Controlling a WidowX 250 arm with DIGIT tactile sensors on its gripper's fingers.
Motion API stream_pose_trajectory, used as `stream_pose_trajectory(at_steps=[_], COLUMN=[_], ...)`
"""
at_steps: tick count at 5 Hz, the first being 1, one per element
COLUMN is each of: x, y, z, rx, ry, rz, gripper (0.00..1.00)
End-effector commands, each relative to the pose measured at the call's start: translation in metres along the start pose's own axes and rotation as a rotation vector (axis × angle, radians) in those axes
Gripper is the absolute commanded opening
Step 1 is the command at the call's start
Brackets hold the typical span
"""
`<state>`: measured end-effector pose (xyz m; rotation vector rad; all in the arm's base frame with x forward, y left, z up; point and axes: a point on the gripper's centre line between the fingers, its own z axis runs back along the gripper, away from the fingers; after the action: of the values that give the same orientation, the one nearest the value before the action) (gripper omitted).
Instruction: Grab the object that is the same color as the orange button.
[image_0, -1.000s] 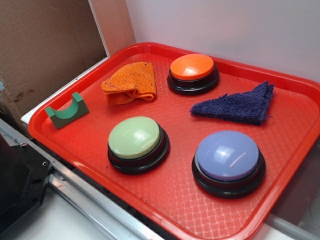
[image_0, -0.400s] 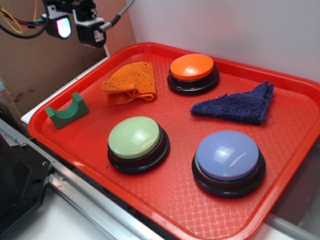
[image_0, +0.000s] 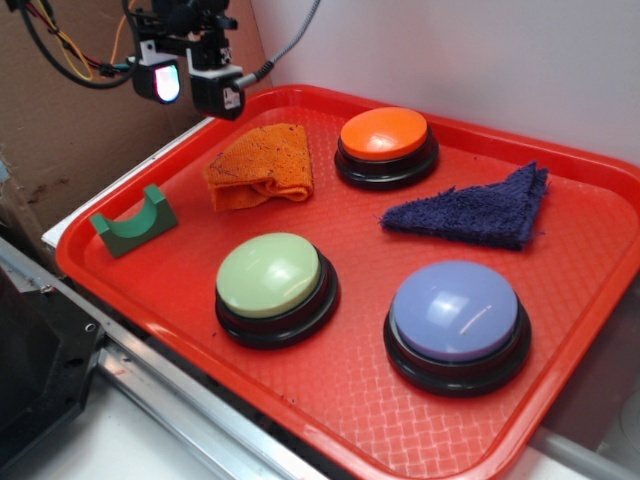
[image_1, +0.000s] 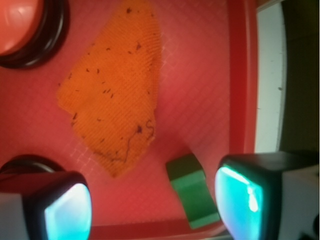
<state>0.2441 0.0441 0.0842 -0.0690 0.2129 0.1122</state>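
1. An orange rag (image_0: 262, 166) lies crumpled at the back left of a red tray (image_0: 560, 400), beside the orange button (image_0: 386, 146).
2. The gripper (image_0: 190, 82) hangs above the tray's back-left rim with its pads wide apart and nothing between them.
3. The cloth looks light, soft and floppy; its raised folded edge likely offers the best pinch.

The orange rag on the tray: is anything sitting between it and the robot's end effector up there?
Nothing visible. The end effector hangs open in the air above the tray's back-left corner, and the orange rag lies uncovered below. The green block and orange button sit off to the sides.
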Motion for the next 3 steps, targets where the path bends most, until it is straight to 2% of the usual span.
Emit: stream_pose_trajectory(at_steps=[1, 2, 3], x=[0.021, 0.028, 0.029], y=[0.002, -0.002, -0.008], z=[-0.027, -0.035, -0.042], rx=[-0.010, -0.012, -0.027], ry=[0.007, 0.014, 0.016], rz=[-0.060, -0.081, -0.105], gripper=[1.00, 1.00, 0.77])
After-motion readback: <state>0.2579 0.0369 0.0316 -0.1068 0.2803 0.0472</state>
